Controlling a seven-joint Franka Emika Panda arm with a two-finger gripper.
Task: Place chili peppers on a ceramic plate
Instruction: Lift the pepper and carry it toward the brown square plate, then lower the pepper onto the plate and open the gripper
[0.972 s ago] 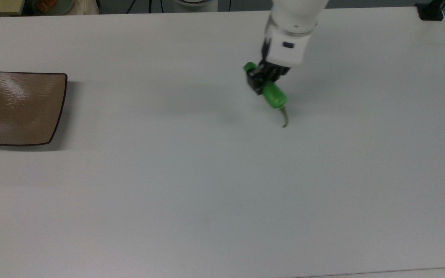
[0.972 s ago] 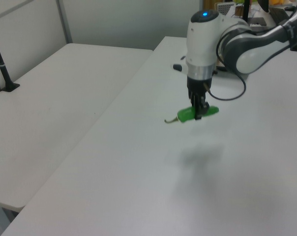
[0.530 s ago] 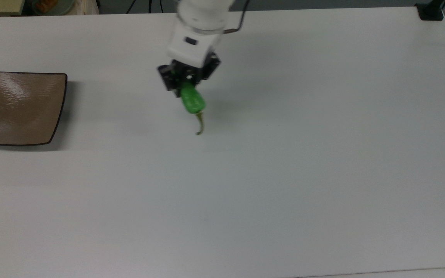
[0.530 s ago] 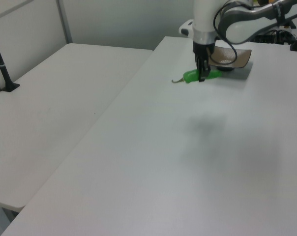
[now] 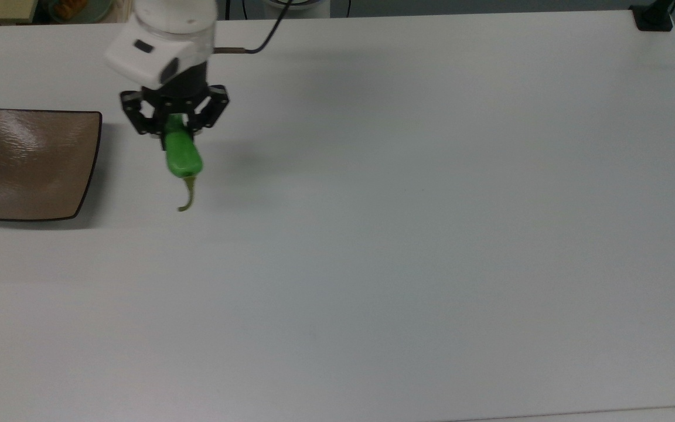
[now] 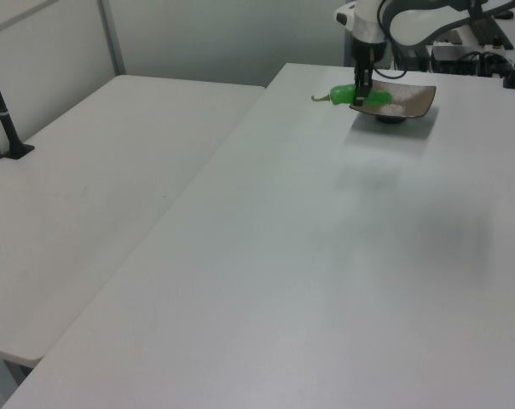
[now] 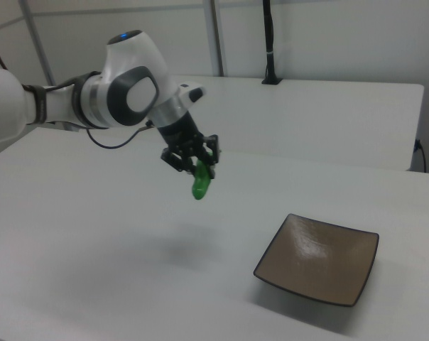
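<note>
Worktop [image 5: 408,264]: white, matte, wide and bare across the near and middle ground of the top view; its near edge runs along the bottom of the top view, its right edge slants off at the top view's upper right. In the left view a second white table [image 6: 95,187] sits beside it, a narrow gap between the two.

Ceramic plate [image 5: 30,164]: square, glossy brown, thin dark rim, edges curved slightly upward. It lies flat at the top view's left edge, nothing on it. In the right view it sits low and to the right [image 7: 319,257], casting a shadow on the worktop.

Chili pepper [image 5: 183,155]: bright green, glossy, elongated, with a thin curved brownish stem. Held in the air above the worktop, just beside the plate's right edge in the top view, not over it. The stem end points toward the near edge in the top view. In the right view [image 7: 199,183] it hangs steeply, well above the surface; its shadow falls on the worktop below.

Gripper [image 5: 174,120]: black fingers clamped on the pepper's middle. The white arm [image 7: 122,96] reaches in from the right view's left, wrist angled downward; a black cable trails from the wrist.
</note>
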